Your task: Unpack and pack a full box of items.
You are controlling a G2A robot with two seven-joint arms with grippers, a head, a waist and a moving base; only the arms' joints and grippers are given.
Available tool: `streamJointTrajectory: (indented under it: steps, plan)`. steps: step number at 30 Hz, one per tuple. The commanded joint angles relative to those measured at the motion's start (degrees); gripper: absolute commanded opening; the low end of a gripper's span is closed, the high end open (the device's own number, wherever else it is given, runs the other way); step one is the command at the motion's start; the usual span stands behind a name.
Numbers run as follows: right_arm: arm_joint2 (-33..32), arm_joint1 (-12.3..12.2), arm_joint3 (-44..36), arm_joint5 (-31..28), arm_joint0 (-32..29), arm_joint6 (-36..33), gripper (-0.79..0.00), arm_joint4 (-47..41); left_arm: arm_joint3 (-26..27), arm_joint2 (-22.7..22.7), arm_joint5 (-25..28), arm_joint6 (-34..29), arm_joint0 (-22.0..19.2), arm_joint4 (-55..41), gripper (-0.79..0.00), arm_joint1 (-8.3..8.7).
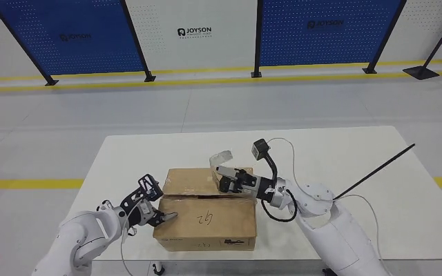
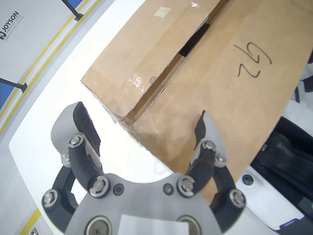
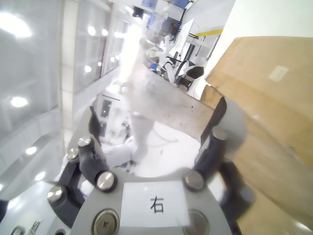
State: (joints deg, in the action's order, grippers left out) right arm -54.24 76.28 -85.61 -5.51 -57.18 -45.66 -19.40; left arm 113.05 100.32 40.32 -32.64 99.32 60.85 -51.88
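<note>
A brown cardboard box (image 1: 207, 214) sits mid-table, its two top flaps folded down with a narrow dark seam (image 2: 193, 42) between them; the near flap bears handwritten marks. My left gripper (image 1: 160, 204) hangs open at the box's left end, and in the left wrist view its fingers (image 2: 86, 125) straddle the seam's end without touching the cardboard. My right gripper (image 1: 217, 171) hovers open over the far flap (image 1: 200, 181). In the right wrist view that gripper (image 3: 156, 121) has one finger (image 3: 220, 116) close against the box (image 3: 269, 86).
The white table (image 1: 359, 165) has bare room to the right, left and behind the box. A thin black rod (image 1: 376, 171) slants across the right side. Blue panels (image 1: 76, 31) stand on the floor well beyond the table.
</note>
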Motion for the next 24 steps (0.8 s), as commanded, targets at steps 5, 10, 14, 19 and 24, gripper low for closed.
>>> streamJointTrajectory:
  steps: [5, 10, 14, 19, 24]
  plan:
    - [1.76, 0.54, 2.65, -0.41, 0.72, -0.28, 0.000, -0.56, -2.02, -0.28, 0.21, -0.15, 0.23, -7.73, 0.000, -0.04]
    - [1.97, 0.80, 4.30, -0.70, 0.53, 0.72, 0.000, -1.56, -2.19, -0.41, 2.14, -3.89, -1.11, -15.43, 0.000, 0.31]
    - [1.87, 0.91, 4.74, -0.88, 0.49, 1.38, 0.000, -1.80, -2.29, -0.62, 2.94, -5.98, -1.85, -19.32, 0.000, 0.58]
    - [1.38, 0.95, 5.40, -1.14, 0.46, 2.05, 0.000, -1.82, -2.44, -0.64, 4.12, -7.33, -2.33, -22.19, 0.000, 0.91]
    - [0.21, 0.83, 4.95, -1.59, 0.19, 2.49, 0.000, -2.17, -1.85, 2.18, 6.55, -8.78, -0.58, -26.08, 0.000, 1.43]
